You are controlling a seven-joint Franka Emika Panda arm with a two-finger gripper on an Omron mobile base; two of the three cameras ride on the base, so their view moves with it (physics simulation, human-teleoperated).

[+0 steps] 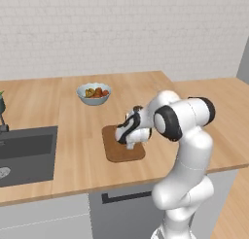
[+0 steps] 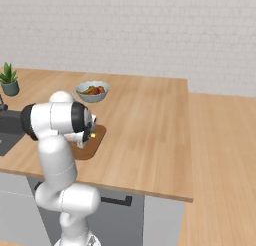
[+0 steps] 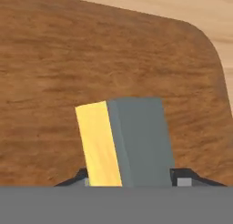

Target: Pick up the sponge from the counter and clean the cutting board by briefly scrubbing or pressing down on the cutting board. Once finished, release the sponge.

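The sponge (image 3: pixel 125 143), yellow body and grey-green face, stands on edge between the gripper (image 3: pixel 132 178) fingertips (image 3: pixel 183 179), over the cutting board (image 3: pixel 54 82). Whether the fingers grip it or stand slightly clear cannot be told. Beyond the board on the counter (image 1: pixel 146 85) sits a fruit bowl (image 1: pixel 94 93).

— What do we have at the centre of the frame?
— We see the cutting board (image 1: pixel 121 150) lying flat on the desk (image 1: pixel 78 165), with the end effector (image 1: pixel 127 142) low over its upper right part.
— And around it?
— Up and left of the board we see a bowl of fruit (image 1: pixel 94 93); the sink (image 1: pixel 26 153) sits at the left edge.
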